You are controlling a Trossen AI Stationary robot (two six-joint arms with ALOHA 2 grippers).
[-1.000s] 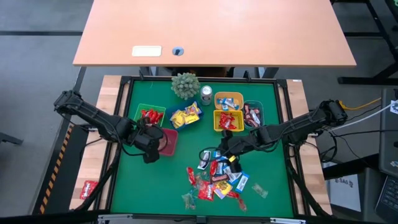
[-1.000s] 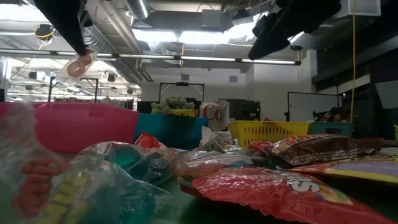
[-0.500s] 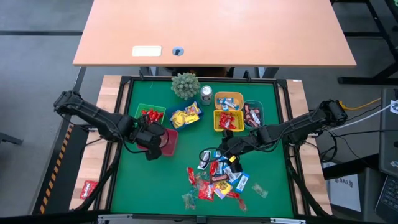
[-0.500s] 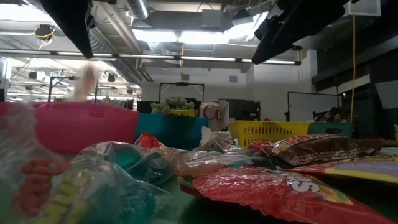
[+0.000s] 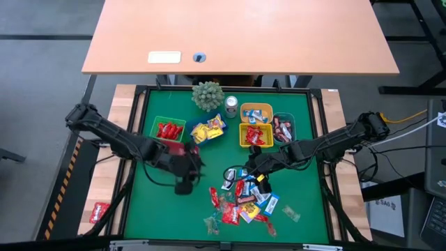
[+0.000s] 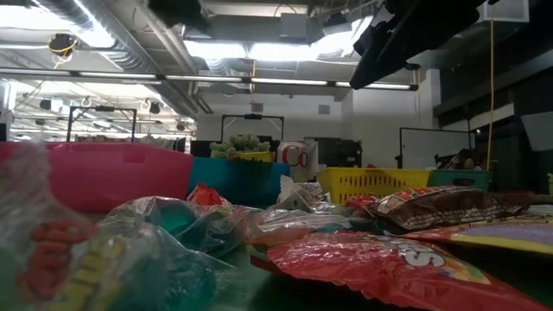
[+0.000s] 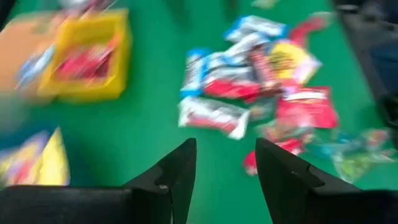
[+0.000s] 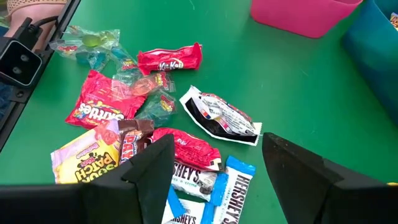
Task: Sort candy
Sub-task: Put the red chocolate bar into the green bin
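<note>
The candy lies in a loose pile on the green mat, with red, yellow and blue-and-white wrappers. My left gripper hangs open above bare mat, left of the pile and near the pink bin. My right gripper stands open over the pile's far edge, above a Hershey's wrapper. Neither touches anything. Sorted sweets lie in the green bin, the blue bin and the yellow bins.
A potted plant and a silver can stand at the mat's far edge, beside a dark teal bin. One red packet lies off the mat at the near left. Bare mat lies around the pile's left side.
My left gripper held a small pale sweet above the pink bin and has let it go; the sweet dropped toward the bin. The gripper has then swung toward the table's right and near edge, toward the candy pile, tipping up as it went.
</note>
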